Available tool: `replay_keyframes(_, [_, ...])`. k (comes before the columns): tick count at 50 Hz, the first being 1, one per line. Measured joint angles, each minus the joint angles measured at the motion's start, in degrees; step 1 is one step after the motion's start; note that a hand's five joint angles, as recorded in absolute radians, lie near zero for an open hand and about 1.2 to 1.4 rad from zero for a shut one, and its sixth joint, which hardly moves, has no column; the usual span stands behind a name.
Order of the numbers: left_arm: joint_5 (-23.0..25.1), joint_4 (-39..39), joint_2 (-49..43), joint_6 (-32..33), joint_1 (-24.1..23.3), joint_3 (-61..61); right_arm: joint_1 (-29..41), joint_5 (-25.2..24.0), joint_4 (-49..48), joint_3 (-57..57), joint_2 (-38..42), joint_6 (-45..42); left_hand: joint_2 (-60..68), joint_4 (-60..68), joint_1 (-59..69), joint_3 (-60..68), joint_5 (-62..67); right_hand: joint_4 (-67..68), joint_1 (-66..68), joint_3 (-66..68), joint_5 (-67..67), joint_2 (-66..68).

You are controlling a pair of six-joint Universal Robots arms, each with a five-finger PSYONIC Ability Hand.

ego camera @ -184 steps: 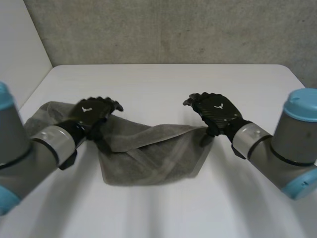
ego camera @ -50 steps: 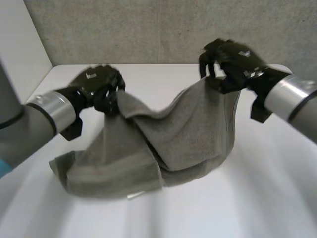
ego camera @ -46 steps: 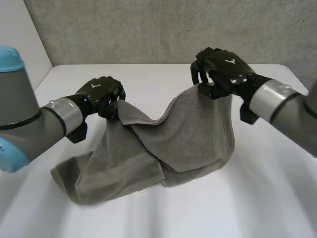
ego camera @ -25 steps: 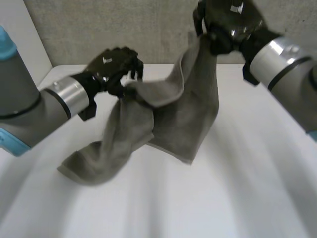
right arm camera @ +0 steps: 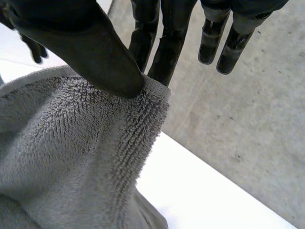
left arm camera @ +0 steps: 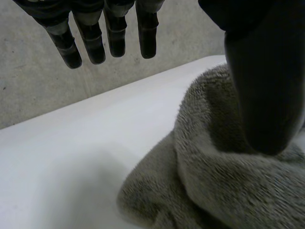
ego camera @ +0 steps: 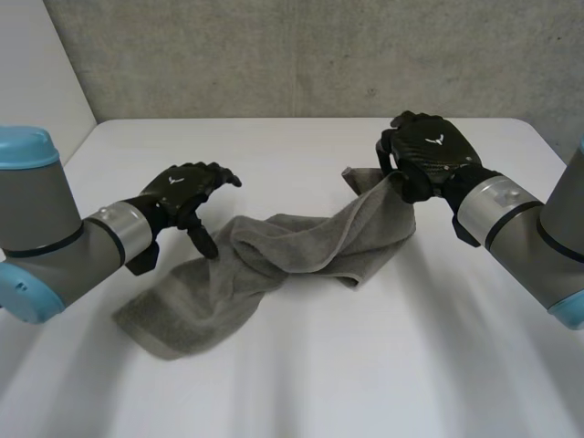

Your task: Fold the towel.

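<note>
The towel (ego camera: pixel 274 257) is lying bunched mid-frame on the table (ego camera: pixel 365 365). R hand (ego camera: pixel 427 157), upper right, is pinching its corner w/ thumb & fingers. L hand (ego camera: pixel 182 192), at left, is spreading its fingers, holding nothing. Pulling one-handed is prob. going to drag it lumpy.

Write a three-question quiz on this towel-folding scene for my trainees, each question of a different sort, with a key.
1. True or false: the left hand has straight fingers and holds nothing.
2. Where on the grey towel does the right hand pinch? A. its middle B. a corner C. nowhere
3. Fill in: most of the towel lies rumpled on the white ___.
Key: 1 true; 2 B; 3 table.
</note>
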Motion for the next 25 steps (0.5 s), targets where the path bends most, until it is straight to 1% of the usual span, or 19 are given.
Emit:
replay_keyframes(1, [0.03,-0.4,0.92,0.04,0.03,-1.05,-0.36,0.15,-0.12,0.29,0.08,-0.11,0.0,0.0,0.0,0.0,0.0,0.0,-3.73,0.0,-3.35,-3.13])
replay_keyframes(4, [0.16,-1.69,4.04,0.04,-0.08,-4.34,-1.16,0.82,-0.06,0.86,0.54,-1.03,0.0,0.0,0.0,0.0,0.0,0.0,-20.65,0.0,-20.53,-20.61])
replay_keyframes(6, [0.23,-2.46,6.01,0.03,-0.2,-6.34,-1.61,1.49,0.25,1.09,0.8,-2.02,0.0,0.0,0.0,0.0,0.0,0.0,-29.32,0.0,-30.33,-28.49])
replay_keyframes(10, [0.18,-3.87,11.74,0.0,-0.69,-11.87,-2.79,3.7,2.0,1.86,0.79,-5.8,0.0,0.0,0.0,0.0,0.0,0.0,-50.2,0.0,-54.29,-49.12])
replay_keyframes(11, [0.14,-3.98,12.54,0.0,-0.76,-12.65,-2.93,3.97,2.35,2.05,0.64,-6.38,0.0,0.0,0.0,0.0,0.0,0.0,-52.2,0.0,-56.94,-51.24])
replay_keyframes(12, [0.02,-4.16,14.28,-0.01,-0.93,-14.4,-3.2,4.48,3.08,2.54,0.2,-7.58,0.0,0.0,0.0,0.0,0.0,0.0,-57.25,0.0,-62.13,-56.84])
replay_keyframes(14, [-0.19,-4.3,16.98,-0.01,-1.22,-17.12,-3.53,5.08,4.21,3.72,-0.95,-9.27,0.0,0.0,0.0,0.0,0.0,0.0,-60.71,0.0,-62.95,-60.9])
replay_keyframes(19, [-2.05,-4.16,20.87,0.0,-2.43,-21.86,-3.73,4.97,4.71,8.28,-4.62,-10.8,0.0,0.0,0.0,0.0,0.0,0.0,-61.08,0.0,-62.95,-61.37])
replay_keyframes(25, [-8.17,-3.79,21.89,0.16,-4.85,-25.66,-3.33,2.85,1.98,14.59,-7.44,-10.82,0.0,0.0,0.0,0.0,0.0,0.0,-61.26,0.0,-62.94,-61.37])
